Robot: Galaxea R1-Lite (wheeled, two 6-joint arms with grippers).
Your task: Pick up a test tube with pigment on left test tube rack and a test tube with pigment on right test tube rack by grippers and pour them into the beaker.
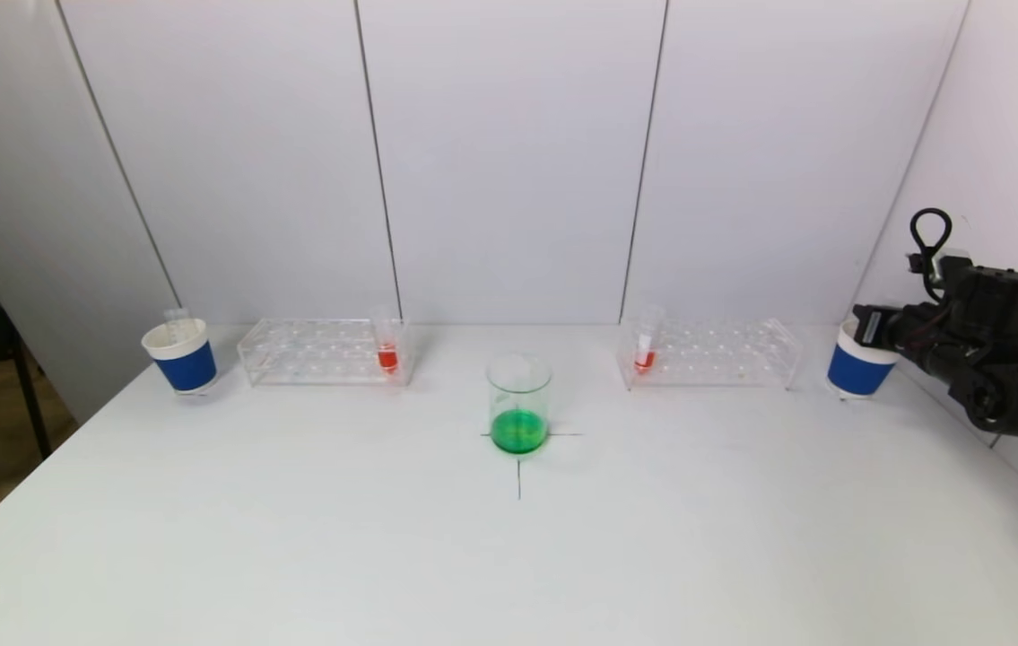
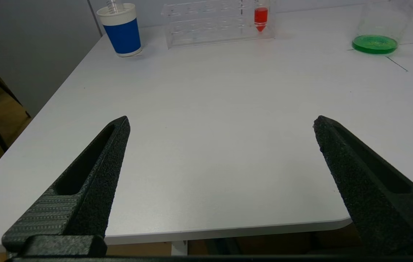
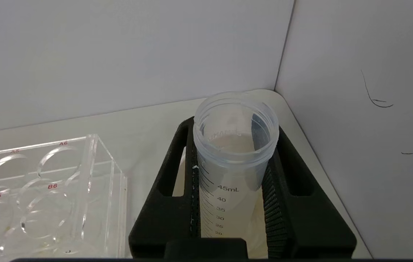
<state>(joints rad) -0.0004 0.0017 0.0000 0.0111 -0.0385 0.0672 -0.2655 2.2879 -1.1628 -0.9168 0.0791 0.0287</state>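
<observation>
Fingers (image 2: 93, 174) of left gripper (image 2: 221, 123) spread wide apart, holding nothing, well above near edge of white table (image 1: 293, 538), out of the head view

Further in, at table centre on a drawn cross: glass beaker (image 1: 518, 404) with green liquid at its bottom

Beyond, toward the back wall: left test tube rack (image 1: 320, 350), clear plastic, with one tube of red pigment (image 1: 387, 345) upright at its inner end; right test tube rack (image 1: 710, 353) with its own red-pigment tube (image 1: 645, 348) upright at the end nearest the beaker

At far left, blue paper cup (image 1: 182, 355) with an empty tube standing in it

At far right corner, right gripper (image 3: 233, 203) clamped on an empty graduated tube (image 3: 233, 160), over a second blue cup (image 1: 858, 363) beside the right rack
</observation>
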